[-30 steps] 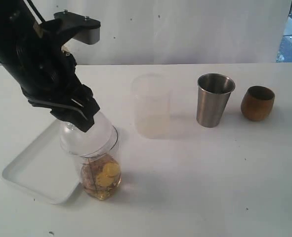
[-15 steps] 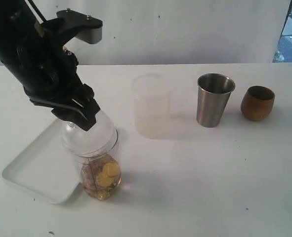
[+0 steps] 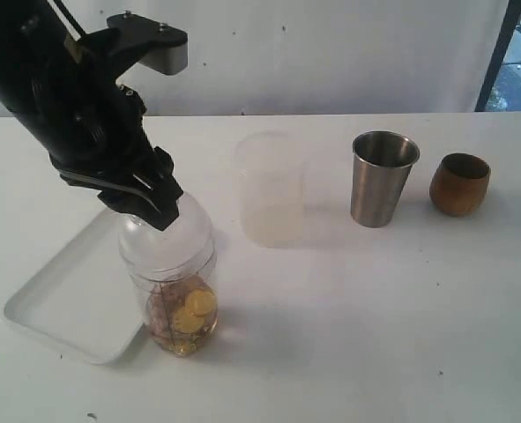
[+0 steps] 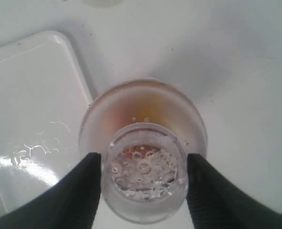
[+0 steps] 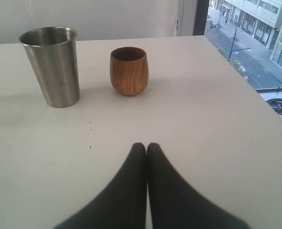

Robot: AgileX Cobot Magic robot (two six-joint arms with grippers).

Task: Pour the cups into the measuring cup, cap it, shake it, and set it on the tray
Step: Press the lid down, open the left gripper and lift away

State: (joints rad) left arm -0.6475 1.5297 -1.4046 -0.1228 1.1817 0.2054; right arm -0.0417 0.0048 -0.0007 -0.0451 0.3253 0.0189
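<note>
The left hand [image 4: 143, 163] grips the top of a clear domed plastic lid [image 3: 166, 236] sitting on the clear graduated plastic measuring cup [image 3: 182, 319]. The cup holds small reddish-brown and round yellow pieces and stands on the white desk [image 3: 375, 308], just beside the shallow white rectangular tray [image 3: 62, 304]. The tapered stainless-steel tumbler [image 3: 382, 181] and rounded brown cup [image 3: 459, 183] stand upright, well apart from it, near the right hand [image 5: 146, 148], whose fingers are pressed together

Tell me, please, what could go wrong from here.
1. The left gripper pinches the dome lid only by its small, droplet-covered crown, so it may slip.
2. Whether the lid is fully seated on the measuring cup cannot be told; shaking could spill the pieces.
3. The cup stands close beside the tray rim and might catch it.
</note>
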